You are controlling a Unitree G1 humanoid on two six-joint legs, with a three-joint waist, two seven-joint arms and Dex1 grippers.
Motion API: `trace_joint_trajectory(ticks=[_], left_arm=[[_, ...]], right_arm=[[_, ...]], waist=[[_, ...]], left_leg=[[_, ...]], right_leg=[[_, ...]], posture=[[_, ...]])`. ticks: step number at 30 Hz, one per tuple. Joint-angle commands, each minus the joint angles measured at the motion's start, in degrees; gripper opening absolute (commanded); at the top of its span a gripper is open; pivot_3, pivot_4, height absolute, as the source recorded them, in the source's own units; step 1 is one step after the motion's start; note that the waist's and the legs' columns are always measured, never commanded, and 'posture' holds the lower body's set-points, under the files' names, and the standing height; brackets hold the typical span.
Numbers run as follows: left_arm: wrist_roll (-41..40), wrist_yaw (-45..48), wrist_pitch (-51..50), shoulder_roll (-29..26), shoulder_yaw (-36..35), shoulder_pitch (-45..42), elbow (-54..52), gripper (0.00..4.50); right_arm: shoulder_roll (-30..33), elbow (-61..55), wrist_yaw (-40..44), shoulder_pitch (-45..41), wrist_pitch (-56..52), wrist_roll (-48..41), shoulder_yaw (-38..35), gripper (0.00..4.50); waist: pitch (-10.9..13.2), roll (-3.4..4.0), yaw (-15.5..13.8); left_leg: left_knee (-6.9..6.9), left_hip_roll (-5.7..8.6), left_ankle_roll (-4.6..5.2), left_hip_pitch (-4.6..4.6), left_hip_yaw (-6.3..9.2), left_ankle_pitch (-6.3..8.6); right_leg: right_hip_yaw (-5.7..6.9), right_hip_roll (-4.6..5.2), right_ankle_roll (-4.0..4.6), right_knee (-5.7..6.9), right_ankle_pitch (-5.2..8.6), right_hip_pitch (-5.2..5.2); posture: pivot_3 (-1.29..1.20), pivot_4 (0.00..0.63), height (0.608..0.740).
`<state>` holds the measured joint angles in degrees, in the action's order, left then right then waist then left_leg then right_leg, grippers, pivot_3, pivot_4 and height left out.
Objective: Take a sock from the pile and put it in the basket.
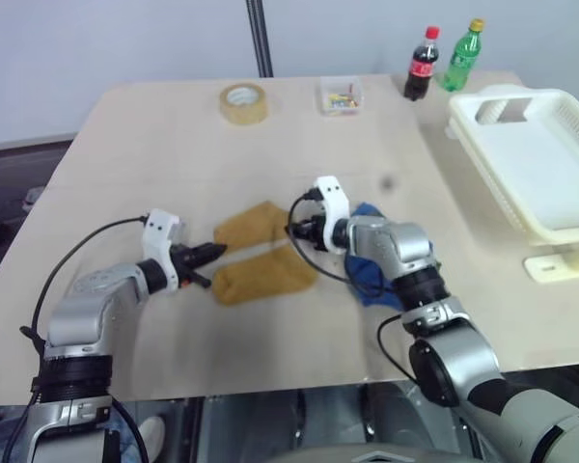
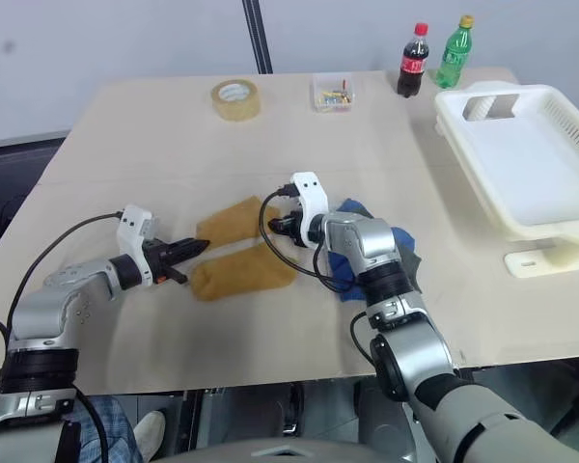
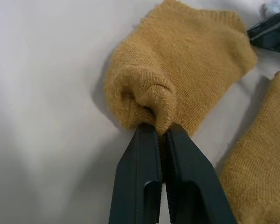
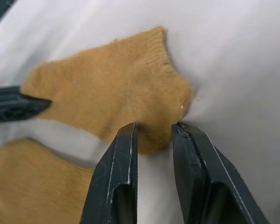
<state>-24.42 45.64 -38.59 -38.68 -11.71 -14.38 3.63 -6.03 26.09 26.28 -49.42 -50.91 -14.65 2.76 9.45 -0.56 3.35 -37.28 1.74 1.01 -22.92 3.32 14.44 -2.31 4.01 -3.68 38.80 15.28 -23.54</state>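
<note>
Two mustard socks lie side by side near the middle of the table [image 1: 174,135], a blue sock [image 1: 372,275] just beside them. The left gripper [image 3: 161,135] is clamped on the farther mustard sock [image 3: 186,70]; the right gripper [image 4: 154,128], fingers slightly apart, straddles its opposite end. The white basket [image 1: 560,227] sits at the table's right edge.

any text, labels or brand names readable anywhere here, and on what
None can be read.
Cola bottle: its red label is too small and blurred to read.
Green soda bottle: its label is too blurred to read.
Tape roll, small clear box, white basket, mustard socks: no lettering visible.
</note>
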Motion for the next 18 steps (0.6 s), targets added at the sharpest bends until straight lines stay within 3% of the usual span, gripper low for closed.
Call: trace_joint_trajectory(ticks=[1, 4, 14, 18], left_arm=[[0.05, 0.47, -1.69, 0.56, 2.2, 1.82, 0.01, 0.02], [0.02, 0.81, -1.43, 0.47, 2.29, 2.2, -0.43, 0.0], [-1.74, 3.77, 6.11, 1.42, -0.1, 4.58, -3.52, 0.0], [-8.85, 8.32, 7.36, 1.05, -4.82, 11.16, -14.82, 0.0]], right_arm=[[-0.87, 0.23, 0.11, -1.59, 0.34, -1.21, -0.41, 0.93], [-0.99, 0.64, -0.06, -1.61, 0.92, -1.06, -0.24, 0.04], [1.62, -4.48, 0.35, -0.6, 0.71, -0.17, 1.43, 0.04], [6.38, -20.2, 2.13, 2.77, -8.1, -3.87, 2.24, 0.04]], waist=[[0.0, 0.0, 0.01], [0.0, 0.0, 0.02], [0.0, 0.02, 0.06], [0.01, -0.01, 0.03]], left_leg=[[0.0, 0.0, 0.0, 0.0, 0.0, 0.0], [0.0, 0.0, 0.0, 0.0, 0.0, 0.0], [0.0, 0.0, 0.01, 0.0, 0.0, 0.0], [0.01, -0.03, 0.0, -0.19, 0.02, 0.0]], right_leg=[[0.0, 0.0, 0.0, 0.0, 0.0, 0.0], [0.0, 0.0, 0.0, 0.0, 0.0, 0.0], [0.0, 0.01, 0.0, -0.01, 0.0, 0.0], [0.01, 0.1, 0.0, -0.06, 0.0, -0.09]], posture=[[0.0, 0.15, 0.738], [0.0, 0.15, 0.738], [0.0, 0.15, 0.738], [0.0, 0.15, 0.738]])
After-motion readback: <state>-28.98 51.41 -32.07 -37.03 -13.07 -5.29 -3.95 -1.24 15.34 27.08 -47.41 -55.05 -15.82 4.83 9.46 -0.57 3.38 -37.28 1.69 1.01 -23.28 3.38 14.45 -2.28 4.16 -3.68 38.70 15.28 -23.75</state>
